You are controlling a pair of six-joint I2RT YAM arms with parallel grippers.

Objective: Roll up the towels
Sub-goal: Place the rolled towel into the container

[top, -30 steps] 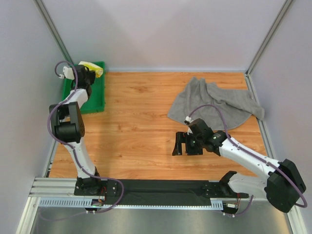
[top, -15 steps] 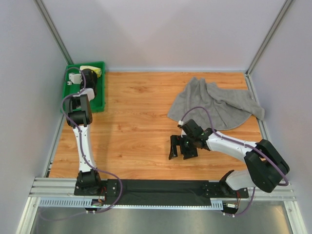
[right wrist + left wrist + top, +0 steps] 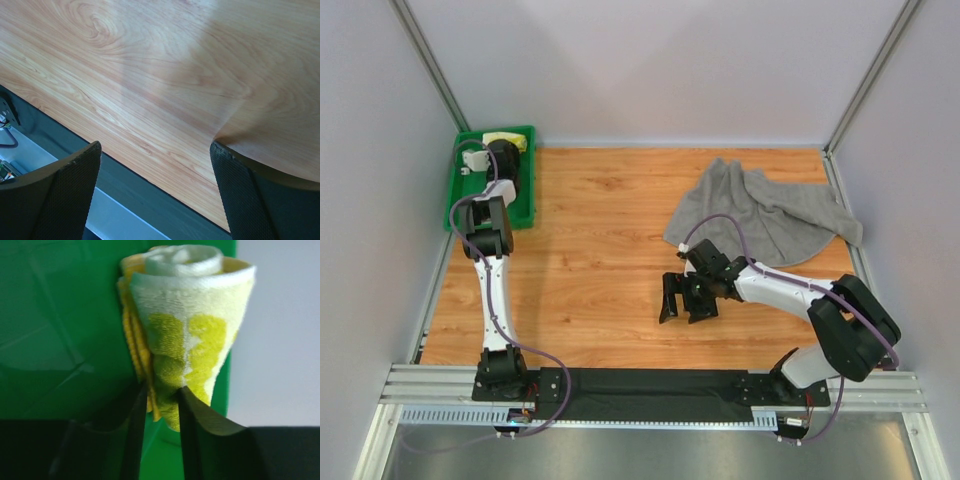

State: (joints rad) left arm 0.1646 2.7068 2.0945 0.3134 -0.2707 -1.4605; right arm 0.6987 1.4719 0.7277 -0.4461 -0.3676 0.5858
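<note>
My left gripper pinched the near end of the rolled white-yellow terry towel with the green-yellow print, jaws narrow. The roll's long axis ran straight out from the fingers, spiral end pointing away, at the far end of the green plastic tray in the table's far-left corner. My right gripper hung spread wide over the bare wooden tabletop, nothing between the jaws. The crumpled grey terry towel lay beyond it, far right, apart.
</note>
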